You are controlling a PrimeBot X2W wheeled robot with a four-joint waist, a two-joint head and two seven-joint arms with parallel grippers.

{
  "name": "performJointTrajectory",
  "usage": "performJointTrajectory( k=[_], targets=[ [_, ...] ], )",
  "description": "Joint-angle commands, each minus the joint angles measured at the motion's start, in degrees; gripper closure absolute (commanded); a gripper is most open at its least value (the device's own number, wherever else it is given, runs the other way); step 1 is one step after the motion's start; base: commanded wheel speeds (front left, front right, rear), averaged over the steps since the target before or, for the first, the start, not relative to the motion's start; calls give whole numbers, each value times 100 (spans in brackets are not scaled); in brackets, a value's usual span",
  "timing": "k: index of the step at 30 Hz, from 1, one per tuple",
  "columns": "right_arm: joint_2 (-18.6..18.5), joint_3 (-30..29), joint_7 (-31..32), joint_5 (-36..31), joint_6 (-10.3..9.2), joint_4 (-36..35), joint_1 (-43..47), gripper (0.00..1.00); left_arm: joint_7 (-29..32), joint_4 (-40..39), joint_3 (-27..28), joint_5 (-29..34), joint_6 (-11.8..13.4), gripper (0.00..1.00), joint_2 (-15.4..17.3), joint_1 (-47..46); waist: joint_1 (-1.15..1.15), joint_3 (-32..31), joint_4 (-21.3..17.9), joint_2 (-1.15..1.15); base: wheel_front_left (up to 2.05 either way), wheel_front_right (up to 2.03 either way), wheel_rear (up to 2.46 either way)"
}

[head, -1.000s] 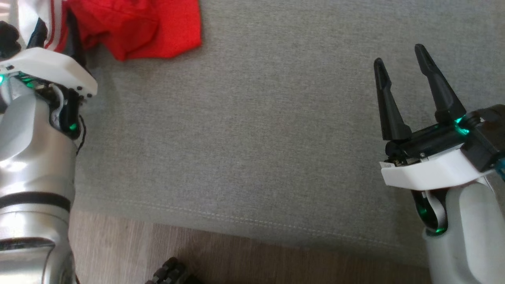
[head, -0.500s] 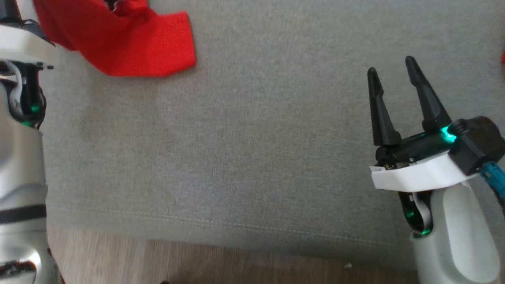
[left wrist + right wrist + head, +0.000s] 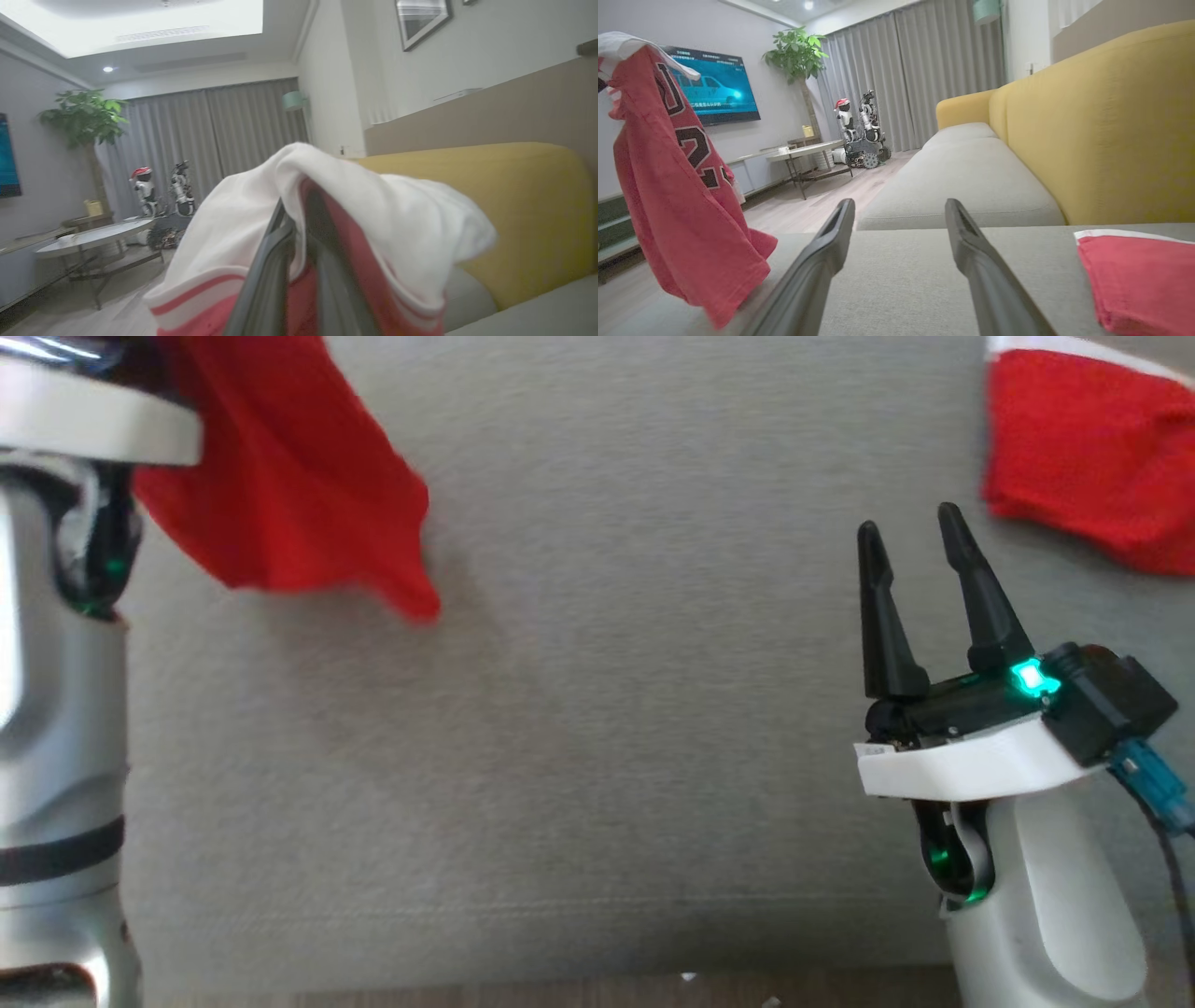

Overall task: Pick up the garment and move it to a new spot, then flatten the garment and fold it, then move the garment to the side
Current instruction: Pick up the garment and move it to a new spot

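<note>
Holding garment point(image 3: 682, 186) aloft w/ left pincer point(image 3: 293, 242) clenched (thin bite, prob.), right pincer point(image 3: 907, 520) released. Could drop it if swung fast, or drag hem on sofa point(image 3: 607, 709).

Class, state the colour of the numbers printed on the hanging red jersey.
The numbers on the jersey are black; the right wrist view shows them best.

My head camera looks steeply down on the seat point(image 3: 607, 709), my left wrist camera peers close along my left claw point(image 3: 297, 224) into the room, and my right wrist camera skims low over that seat toward the same curtains point(image 3: 924, 70).
</note>
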Motion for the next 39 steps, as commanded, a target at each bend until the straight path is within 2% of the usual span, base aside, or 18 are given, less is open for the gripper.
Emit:
performJointTrajectory(
  k=[1,5,11,14,17,21,27,30,34,39],
  targets=[
    [101,124,-68,141,36,-151,-109,0,86,-303,64,-50,-11,100,226,-370,0,-122,-350,0,0,0,0],
    [103,123,-128,378,36,-134,-180,0,397,-571,-463,-119,-28,100,59,-599,0,-94,-788,0,0,0,0],
    [104,149,-150,628,36,-230,-312,0,640,-700,-1242,-243,-36,100,-542,-987,0,-22,-1379,0,0,0,0],
    [104,136,-151,695,36,-339,-339,0,620,-638,-1402,-287,-3,100,-832,-1161,0,38,-1572,0,0,0,0],
    [104,109,-152,721,36,-432,-322,0,486,-459,-1414,-281,108,100,-938,-1257,0,101,-1657,0,0,0,0],
    [104,78,-152,682,36,-504,-269,0,269,23,-1302,-180,243,100,-733,-1137,0,232,-1631,0,0,0,0],
    [105,75,-153,528,36,-512,-295,0,-95,998,-1038,-177,347,100,-223,-491,0,521,-1381,0,0,0,0],
    [105,68,-153,436,36,-509,-352,0,-206,1455,-896,-220,410,100,-69,-178,0,665,-1224,0,0,0,0],
    [105,50,-153,291,36,-450,-423,0,-266,1871,-780,-215,473,100,29,132,0,789,-995,0,0,0,0],
    [105,42,-153,160,36,-336,-470,0,-273,1878,-596,-209,526,100,31,403,0,815,-784,0,0,0,0]
  ],
)
